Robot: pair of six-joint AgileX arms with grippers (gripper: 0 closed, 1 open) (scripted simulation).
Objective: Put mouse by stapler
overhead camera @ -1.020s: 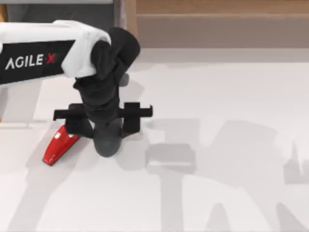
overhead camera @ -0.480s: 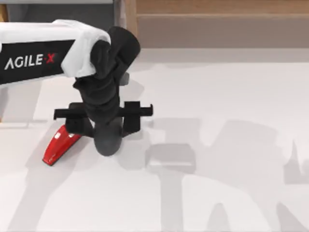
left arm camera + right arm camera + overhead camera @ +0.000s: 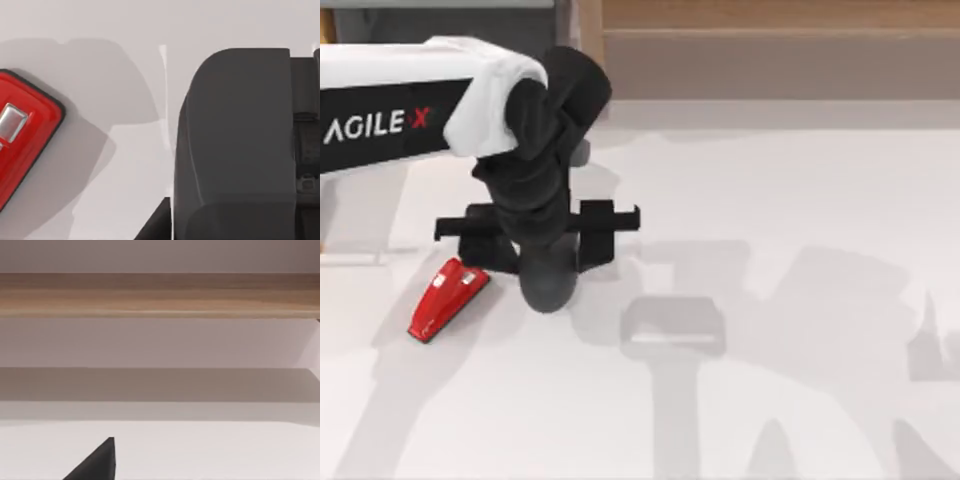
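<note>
While the left gripper (image 3: 542,262) hangs over the table's left part, the dark grey mouse (image 3: 549,285) sits right beneath it, poking out toward the near edge. Whether the pincer grips or has let go, I cannot tell. Just to its left lies the red stapler (image 3: 446,298), close to the mouse but apart. To finish well, I'd release fully and lift straight up, not brushing either. The right arm is parked out of the way.

Mouse (image 3: 548,285) just right of stapler (image 3: 444,300)
</note>
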